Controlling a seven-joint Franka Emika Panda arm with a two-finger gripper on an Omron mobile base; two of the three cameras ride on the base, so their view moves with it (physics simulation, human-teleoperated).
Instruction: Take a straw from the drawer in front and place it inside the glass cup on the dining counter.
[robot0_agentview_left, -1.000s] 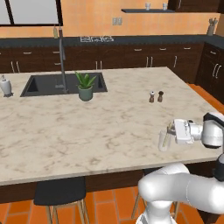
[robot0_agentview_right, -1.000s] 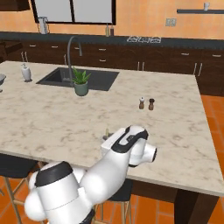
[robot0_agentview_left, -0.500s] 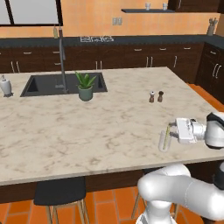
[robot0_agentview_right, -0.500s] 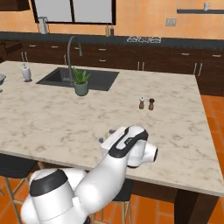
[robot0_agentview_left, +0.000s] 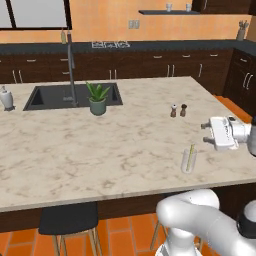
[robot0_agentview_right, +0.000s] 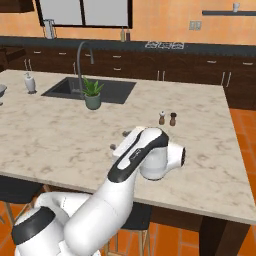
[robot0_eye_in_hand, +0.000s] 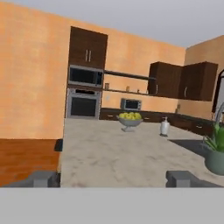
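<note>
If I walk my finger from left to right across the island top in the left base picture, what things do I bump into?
Soap bottle → sink → potted plant → salt and pepper shakers → glass cup holding the straw → gripper, open.

white arm bent at the elbow, wrist level; tool (robot0_agentview_left: 205, 133) pointing sideways, fingers spread wide.

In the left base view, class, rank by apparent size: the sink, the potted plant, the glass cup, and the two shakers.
1. sink
2. potted plant
3. glass cup, standing nearer the camera, so its lead over the shakers is unsure
4. shakers; the two look alike, so I won't rank them against each other
</note>
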